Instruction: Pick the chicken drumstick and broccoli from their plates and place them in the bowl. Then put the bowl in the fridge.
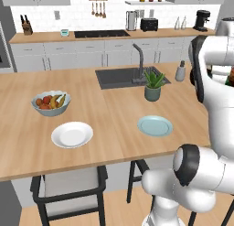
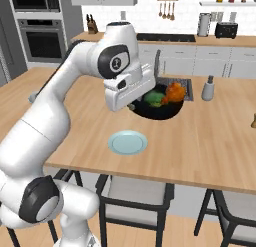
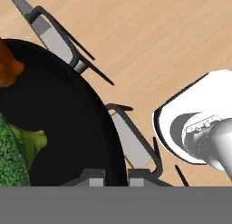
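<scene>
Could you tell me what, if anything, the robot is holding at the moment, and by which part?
The tool is shut on the rim of the black bowl, lifted off the counter, with the drumstick and broccoli inside.

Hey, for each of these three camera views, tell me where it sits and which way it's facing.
Left base view: behind the arm on its left, facing forward and down over the island with the white plate and blue-green plate; the white arm rises at lower right.
Right base view: behind on the right, facing the bowl holding the broccoli and drumstick; the arm rises at lower left.
Hand view: on the hand, looking along the tool, shut on the bowl's rim.
Both base views share the blue-green plate.
</scene>
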